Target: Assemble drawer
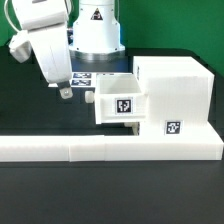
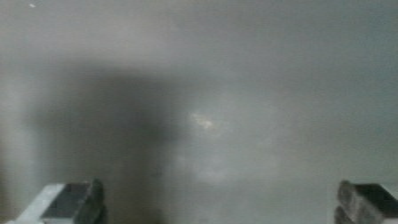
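The big white plastic box with flat sides, the drawer housing (image 1: 170, 90), sits on the dark table (image 1: 30, 110) toward the exterior view's right. It rests right against the long low white wall (image 1: 110, 148) that runs along the front. I think the wall is there so the box cannot slide when something is pushed into it.

One small white plastic tray (image 1: 120, 105) sticks out of the box's side, toward the exterior view's left. It has a black-and-white square tag (image 1: 125, 105) on its face. It looks partly in and partly out, so my guess is that it needs one more push. Another square tag (image 1: 173, 127) is on the lower front of the box. Whether a second tray sits behind it is hard to tell.

The robot's white arm hangs above the table on the exterior view's left. Its end effector (image 1: 62, 88) points down, apart from the tray and holding nothing. In the wrist view the two fingertips (image 2: 71, 203) are spread wide, with only blurry grey between them.

A thin flat white marker board (image 1: 100, 76) with tags lies behind the tray, near the robot's base.

All the parts look smooth, hard and boxy, with sharp straight edges. Smooth plastic like this should slide easily.
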